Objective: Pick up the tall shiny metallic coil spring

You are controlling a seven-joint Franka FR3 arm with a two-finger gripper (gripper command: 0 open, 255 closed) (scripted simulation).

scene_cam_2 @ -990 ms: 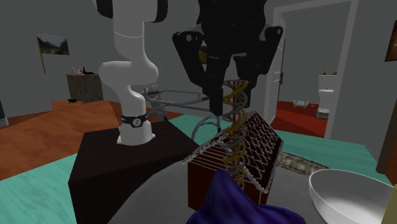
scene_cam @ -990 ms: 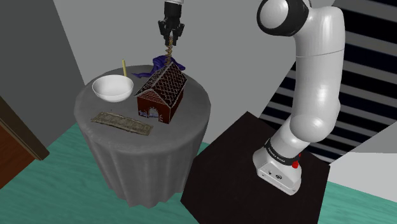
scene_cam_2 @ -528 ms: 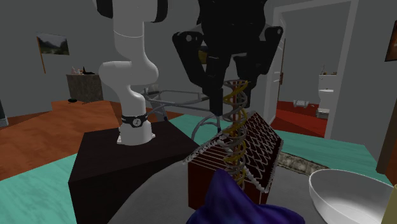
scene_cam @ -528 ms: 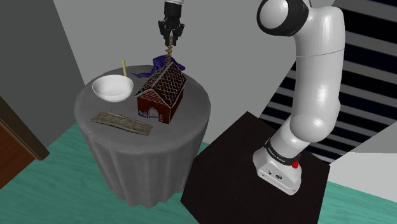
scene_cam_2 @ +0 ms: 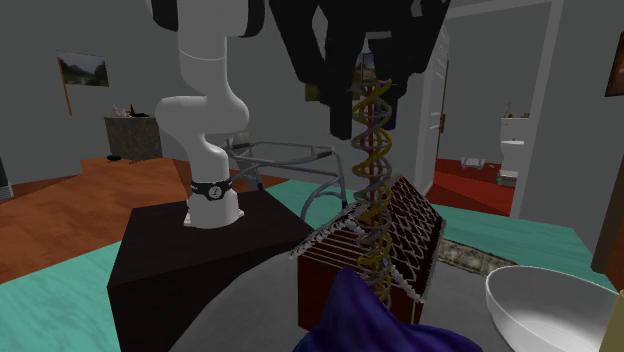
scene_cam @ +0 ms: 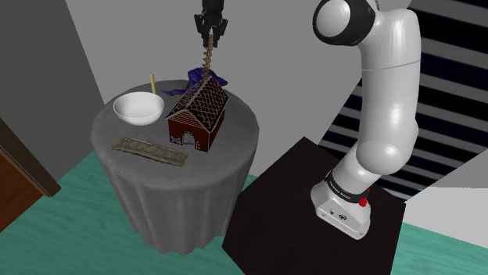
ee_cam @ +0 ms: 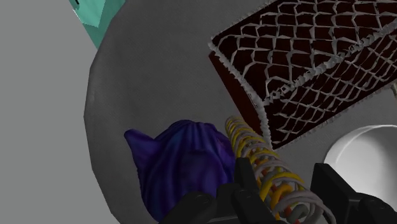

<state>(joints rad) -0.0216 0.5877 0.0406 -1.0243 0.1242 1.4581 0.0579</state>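
The tall coil spring (scene_cam: 207, 61) hangs upright from the hand (scene_cam: 209, 41), whose black fingers (ee_cam: 247, 178) are clamped on its top turns. Its foot hangs by the purple cloth (ee_cam: 181, 162), behind the brown lattice-roofed house (scene_cam: 199, 117). We judge it light but springy and slick, apt to sway or slip; a hold on the top coils suits it. The white arm (scene_cam: 383, 101) reaches high over the grey tabletop (scene_cam: 109, 127), hand pointing straight down.
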